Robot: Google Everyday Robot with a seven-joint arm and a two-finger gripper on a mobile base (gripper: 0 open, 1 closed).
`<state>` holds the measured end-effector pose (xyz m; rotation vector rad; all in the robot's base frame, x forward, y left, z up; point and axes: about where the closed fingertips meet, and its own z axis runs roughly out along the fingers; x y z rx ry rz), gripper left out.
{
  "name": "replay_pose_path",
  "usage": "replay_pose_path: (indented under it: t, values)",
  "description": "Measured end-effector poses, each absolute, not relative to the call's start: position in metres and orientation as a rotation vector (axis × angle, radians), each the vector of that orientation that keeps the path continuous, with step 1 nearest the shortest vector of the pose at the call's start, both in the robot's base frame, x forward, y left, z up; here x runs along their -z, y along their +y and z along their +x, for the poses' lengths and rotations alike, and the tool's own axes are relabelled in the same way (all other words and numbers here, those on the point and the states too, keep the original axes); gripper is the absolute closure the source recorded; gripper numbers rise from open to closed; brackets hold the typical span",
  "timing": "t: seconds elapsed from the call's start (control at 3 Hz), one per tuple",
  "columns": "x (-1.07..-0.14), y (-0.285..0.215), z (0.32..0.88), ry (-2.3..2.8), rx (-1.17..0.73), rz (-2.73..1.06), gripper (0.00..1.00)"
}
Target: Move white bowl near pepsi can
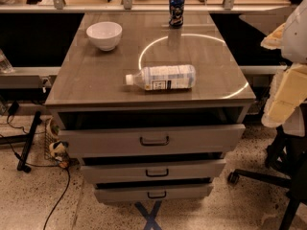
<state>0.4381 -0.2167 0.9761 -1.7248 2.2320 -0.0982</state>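
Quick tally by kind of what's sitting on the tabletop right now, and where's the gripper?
bowl: 1
can: 1
bottle: 1
Total: 3
The gripper is at the right edge of the view, beside the table, touching none of them.

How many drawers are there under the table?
3, stacked under the tabletop: the top drawer, the middle drawer below it, and the bottom drawer nearest the floor. Other sides are hidden, so more may exist. The gripper is at the right edge, beside the table.
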Motion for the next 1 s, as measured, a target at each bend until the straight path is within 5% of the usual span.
replay_pose_path:
  t: [0.33,1.0]
  values:
    - [-0.976,-0.217,0.438,2.232,0.098,-1.725,0.0]
    - [-0.98,-0.08,0.548,1.886,0.029,-1.883,0.0]
